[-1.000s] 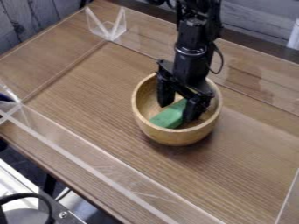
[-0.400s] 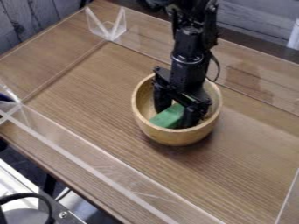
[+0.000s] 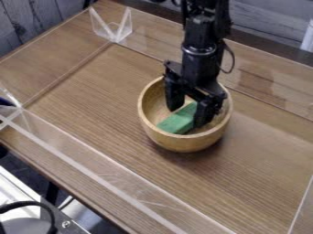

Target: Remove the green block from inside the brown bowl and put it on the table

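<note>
I see the green block (image 3: 181, 122) lying inside the brown bowl (image 3: 156, 130), tilted vs the bowl wall. My gripper (image 3: 196, 103) pts straight down into the bowl w/ jaws spread, straddling the block, nothing grasped. Bowl sits mid table (image 3: 86, 101).

1. No legible text, labels, brands, numbers or signs found on any surface in view.
</note>
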